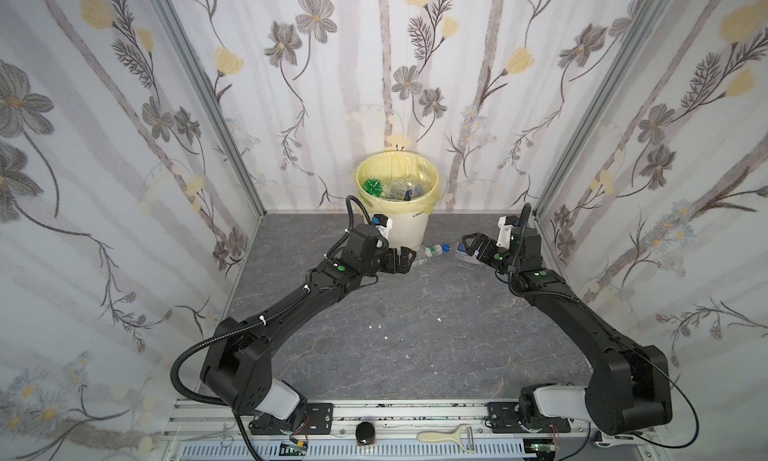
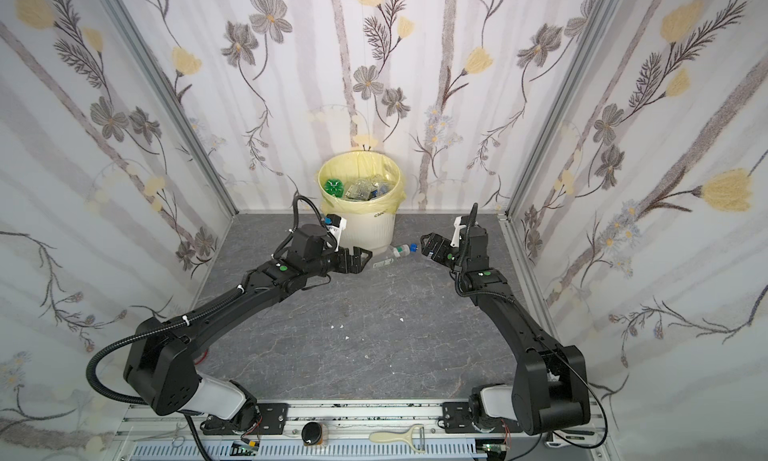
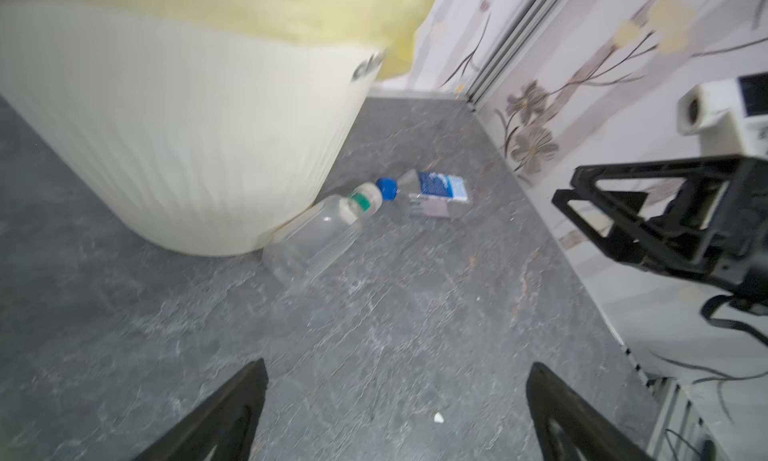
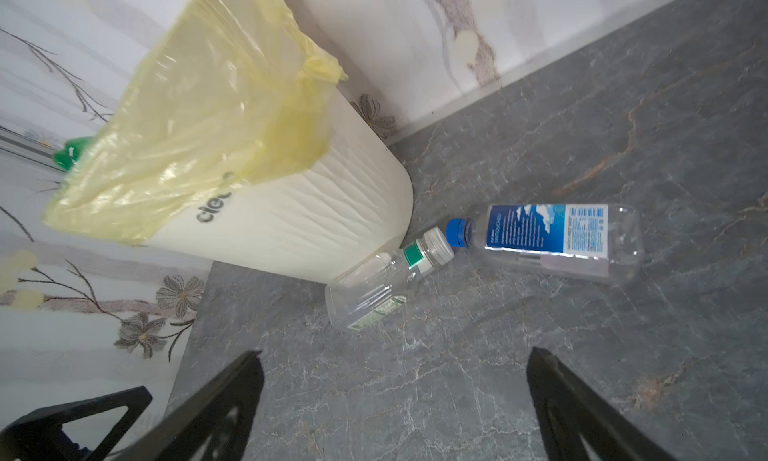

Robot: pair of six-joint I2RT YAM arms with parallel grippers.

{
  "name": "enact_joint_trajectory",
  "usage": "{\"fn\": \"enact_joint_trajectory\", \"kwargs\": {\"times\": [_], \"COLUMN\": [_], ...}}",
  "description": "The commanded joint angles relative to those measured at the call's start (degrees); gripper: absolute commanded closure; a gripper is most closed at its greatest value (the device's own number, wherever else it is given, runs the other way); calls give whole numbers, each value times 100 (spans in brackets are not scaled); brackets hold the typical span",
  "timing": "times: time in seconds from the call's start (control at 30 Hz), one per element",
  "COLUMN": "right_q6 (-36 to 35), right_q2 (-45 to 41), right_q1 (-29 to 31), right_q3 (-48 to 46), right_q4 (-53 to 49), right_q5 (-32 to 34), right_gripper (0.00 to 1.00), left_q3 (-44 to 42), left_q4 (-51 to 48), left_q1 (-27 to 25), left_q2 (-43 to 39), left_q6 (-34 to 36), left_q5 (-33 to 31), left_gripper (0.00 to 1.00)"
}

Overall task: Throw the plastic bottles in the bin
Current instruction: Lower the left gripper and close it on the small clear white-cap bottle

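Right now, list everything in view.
Round cream ribbed plastic bin: one, yellow bag liner, centre back.
Bottles inside: one green, several clear.
Clear white-capped plastic bottle: one, green band, lying against bin's base.
Clear blue-capped plastic bottle: one, blue label, lying beside it.
Grey marbled table: one, under bin and bottles.
Cream peeler: one, front rail.
Black round object: one, front rail.
White scraps: few, mid-table.
Left gripper: black, open, near white-capped bottle.
Right gripper: black, open, near blue-capped bottle.

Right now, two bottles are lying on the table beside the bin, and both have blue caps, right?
Not quite. Two bottles do lie on the table beside the bin, but only the blue-labelled bottle has a blue cap. The right wrist view shows the bottle nearest the bin has a white cap.
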Motion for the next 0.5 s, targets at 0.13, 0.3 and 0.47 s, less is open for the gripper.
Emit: {"fn": "enact_joint_trajectory", "kwargs": {"times": [0.13, 0.3, 0.47], "right_q6": [214, 237, 217], "right_q2": [247, 105, -156], "right_q1": [8, -8, -56], "right_q3": [-273, -469, -638], "right_q4": [622, 676, 648], "right_q5": [-362, -409, -463], "right_gripper": [0, 0, 0], "left_q3": [158, 740, 1331], "left_q4": [333, 323, 341], "left_q1": [-25, -147, -342], "left_q2": [931, 1878, 2575], "left_q6": [-20, 73, 268], "left_q5": [-767, -1153, -1891], "left_gripper": [0, 0, 0]}}
